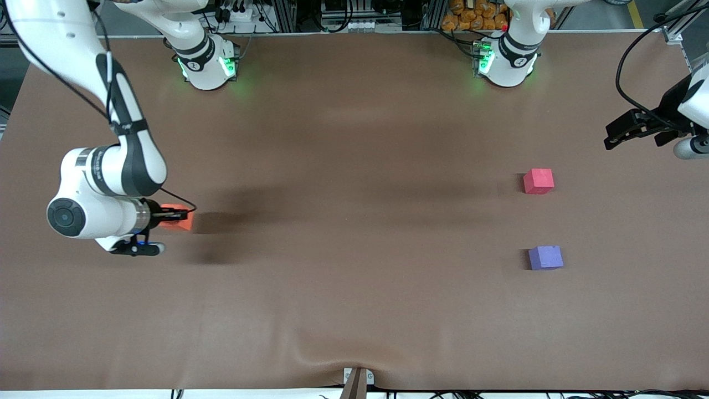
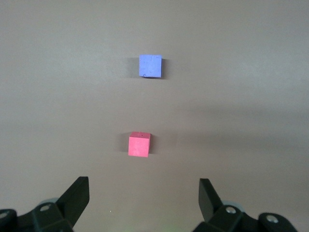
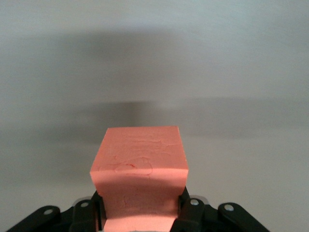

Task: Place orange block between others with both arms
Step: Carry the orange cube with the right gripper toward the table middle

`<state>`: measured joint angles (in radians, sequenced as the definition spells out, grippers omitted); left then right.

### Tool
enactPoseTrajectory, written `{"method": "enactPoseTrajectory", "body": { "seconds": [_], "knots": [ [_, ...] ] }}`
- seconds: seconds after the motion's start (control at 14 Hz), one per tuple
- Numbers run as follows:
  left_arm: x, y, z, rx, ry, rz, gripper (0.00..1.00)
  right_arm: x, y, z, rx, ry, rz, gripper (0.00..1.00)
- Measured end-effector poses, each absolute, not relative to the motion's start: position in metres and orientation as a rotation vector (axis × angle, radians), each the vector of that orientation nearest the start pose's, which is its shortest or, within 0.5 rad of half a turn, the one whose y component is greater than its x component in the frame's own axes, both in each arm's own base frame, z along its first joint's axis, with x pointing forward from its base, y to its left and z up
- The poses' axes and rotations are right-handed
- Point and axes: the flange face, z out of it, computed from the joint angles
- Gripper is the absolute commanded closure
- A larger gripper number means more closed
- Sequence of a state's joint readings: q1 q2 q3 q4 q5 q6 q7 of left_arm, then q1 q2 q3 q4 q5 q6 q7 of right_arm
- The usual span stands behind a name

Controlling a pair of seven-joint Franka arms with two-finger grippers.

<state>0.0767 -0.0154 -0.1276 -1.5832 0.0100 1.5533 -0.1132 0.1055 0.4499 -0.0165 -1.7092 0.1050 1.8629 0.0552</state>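
Observation:
The orange block is at the right arm's end of the table, held up above the surface. My right gripper is shut on it, and the foam is pinched in at both sides. The red-pink cube and the purple-blue cube lie apart at the left arm's end, the purple-blue one nearer to the front camera. My left gripper hangs open and empty above the table's end by the red-pink cube.
A brown cloth covers the table, with a wrinkle and a small bracket at its near edge. Both green-lit arm bases stand along the back edge.

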Motion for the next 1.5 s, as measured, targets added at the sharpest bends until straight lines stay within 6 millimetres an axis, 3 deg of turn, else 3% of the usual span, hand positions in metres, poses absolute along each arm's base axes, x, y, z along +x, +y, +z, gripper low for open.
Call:
{"method": "enactPoseTrajectory", "body": {
  "seconds": [0.14,0.29,0.5,0.71,1.07,1.29,1.5],
  "knots": [
    [0.548,-0.027,0.624,-3.127,-0.097,0.02,0.0,0.63,0.122,0.326,-2.984,-0.061,0.414,1.0],
    [0.549,-0.027,0.625,-3.128,-0.098,0.014,0.0,0.627,0.178,0.331,-2.974,-0.163,0.392,1.0],
    [0.549,-0.027,0.625,-3.128,-0.099,0.014,0.0,0.625,0.236,0.322,-2.976,-0.232,0.393,1.0],
    [0.549,-0.027,0.624,-3.128,-0.099,0.015,0.0,0.62,0.293,0.317,-2.997,-0.18,0.382,1.0],
    [0.549,-0.028,0.623,-3.128,-0.097,0.019,0.0,0.598,0.412,0.299,-3.019,-0.104,0.295,1.0],
    [0.55,-0.027,0.621,-3.128,-0.097,0.025,0.0,0.584,0.455,0.273,-3.018,-0.073,0.245,1.0],
    [0.55,-0.027,0.621,-3.128,-0.097,0.026,0.0,0.581,0.467,0.252,-3.019,-0.05,0.232,1.0]
  ]
}}
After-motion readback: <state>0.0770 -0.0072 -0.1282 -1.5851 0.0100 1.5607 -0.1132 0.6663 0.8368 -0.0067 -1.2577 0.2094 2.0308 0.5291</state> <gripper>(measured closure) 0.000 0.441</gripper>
